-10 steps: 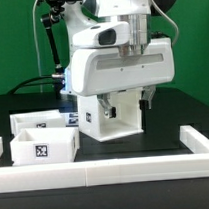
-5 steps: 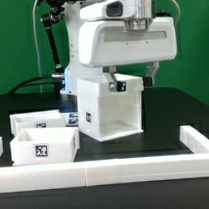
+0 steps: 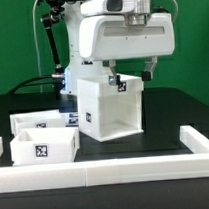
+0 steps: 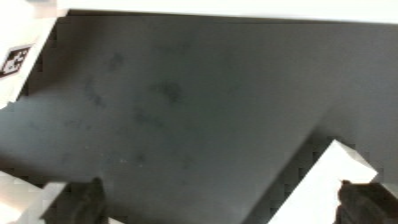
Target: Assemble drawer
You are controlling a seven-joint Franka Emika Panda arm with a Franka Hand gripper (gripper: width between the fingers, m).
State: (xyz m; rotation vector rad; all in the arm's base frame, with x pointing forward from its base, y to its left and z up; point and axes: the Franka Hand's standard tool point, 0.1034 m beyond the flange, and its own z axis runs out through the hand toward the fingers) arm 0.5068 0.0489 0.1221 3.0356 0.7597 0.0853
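Drawer casing (image 3: 111, 112) ungripped | hand (image 3: 129, 79) spread over it | trays (image 3: 40, 146) seen only in exterior view

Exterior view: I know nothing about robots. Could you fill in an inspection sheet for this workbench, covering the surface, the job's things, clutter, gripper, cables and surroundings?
Surface: black matte tabletop, edged in front by a long low white border rail.
Job's things: white plastic cube-like drawer casing stands upright mid-table, with a square tag on one side. Two small shallow white trays lie at the exterior view's left, apart from the casing: front tray, tagged, and rear tray just behind it.
Clutter: nothing seen.
Grippers: two-finger gripper hovers above the casing, fingers apart, holding nothing.
Cables: black cables hang behind the arm.
Surroundings: plain green wall.
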